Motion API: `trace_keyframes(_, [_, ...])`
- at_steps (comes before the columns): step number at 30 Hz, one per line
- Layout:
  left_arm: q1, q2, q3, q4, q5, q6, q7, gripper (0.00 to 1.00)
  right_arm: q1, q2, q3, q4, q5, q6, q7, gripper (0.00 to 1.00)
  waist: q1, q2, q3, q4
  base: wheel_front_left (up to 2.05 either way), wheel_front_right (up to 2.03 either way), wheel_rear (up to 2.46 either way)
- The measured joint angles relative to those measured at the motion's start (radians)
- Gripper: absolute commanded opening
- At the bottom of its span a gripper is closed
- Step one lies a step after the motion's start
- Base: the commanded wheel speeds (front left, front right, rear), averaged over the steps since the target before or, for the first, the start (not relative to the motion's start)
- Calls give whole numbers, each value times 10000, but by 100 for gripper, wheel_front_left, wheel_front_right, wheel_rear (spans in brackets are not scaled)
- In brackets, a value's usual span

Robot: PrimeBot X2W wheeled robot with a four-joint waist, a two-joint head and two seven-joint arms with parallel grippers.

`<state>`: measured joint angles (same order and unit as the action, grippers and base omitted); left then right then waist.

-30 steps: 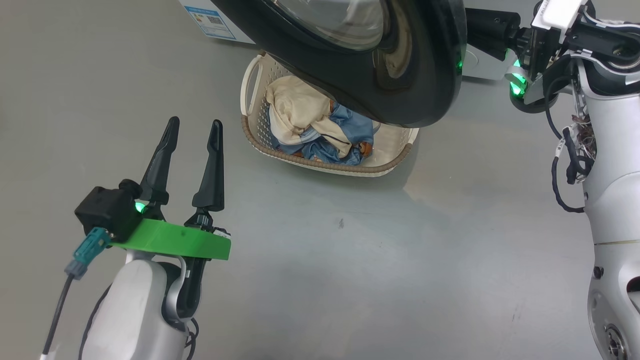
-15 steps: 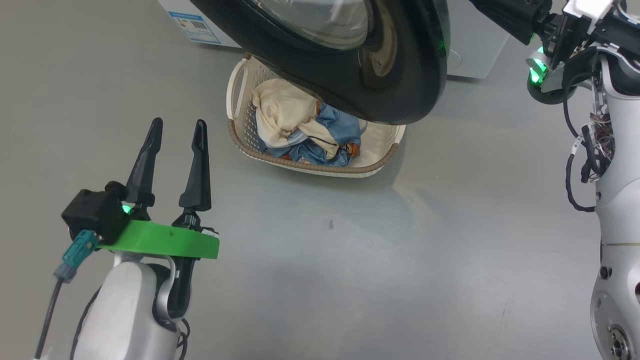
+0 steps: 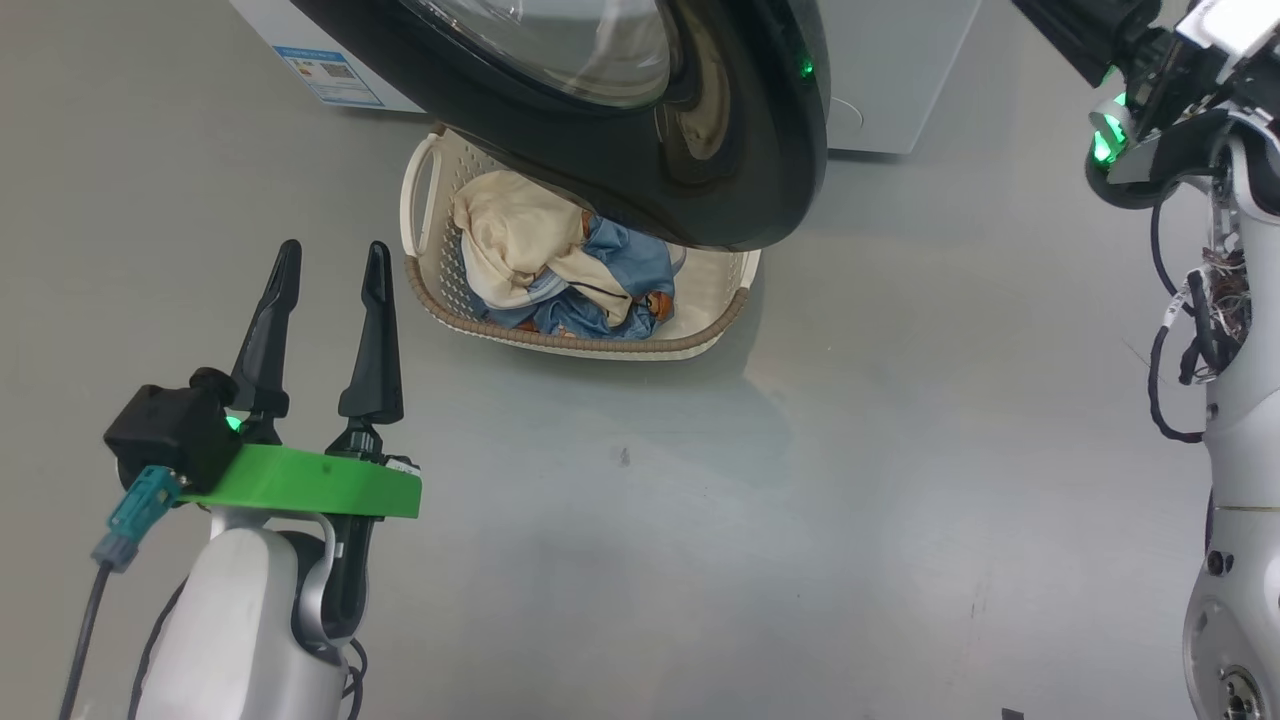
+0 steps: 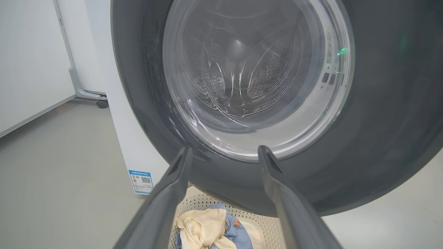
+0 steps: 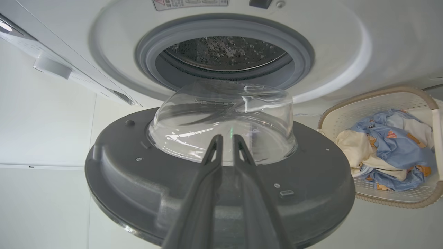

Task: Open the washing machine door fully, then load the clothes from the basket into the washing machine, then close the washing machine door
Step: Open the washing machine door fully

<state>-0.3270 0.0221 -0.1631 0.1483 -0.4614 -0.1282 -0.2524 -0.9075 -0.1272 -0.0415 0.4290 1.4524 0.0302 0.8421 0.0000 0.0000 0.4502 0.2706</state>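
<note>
Black-rimmed washing machine door (image 3: 620, 190) open over basket (image 3: 560, 340); left claw (image 3: 334, 247) spread, empty; right claw (image 5: 227, 137) near-closed, empty, at door.

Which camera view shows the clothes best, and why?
The right wrist view: the clothes lie open to sight in the basket, both garments distinct. In the head view the washing machine door hides part of them. The left wrist view cuts them off at its bottom edge.

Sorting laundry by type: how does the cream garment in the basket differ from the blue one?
The cream garment is plain; the blue garment carries small orange-brown prints. The cream garment lies partly over the blue garment. Both lie crumpled in the basket.
</note>
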Motion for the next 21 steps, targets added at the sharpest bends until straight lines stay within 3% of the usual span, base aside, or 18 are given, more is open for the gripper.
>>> trace_keyframes(8, [-2, 2, -92, 2, -6, 0, 0, 100, 380, -472, -330, -405, -880, 520, -1198, 100, 0, 0, 53, -164, 0, 0, 0])
trace_keyframes(17, [-10, 2, -82, 2, -6, 0, -40, 100, 459, -1233, 203, -1246, -3081, 857, -2807, 100, 0, 0, 103, -233, 0, 0, 0])
trace_keyframes(21, [-12, 0, -79, 2, -6, 0, -42, 100, 625, -1843, 1043, -1893, -4717, 918, -3697, 100, 1, 0, 131, -254, 0, 0, 0])
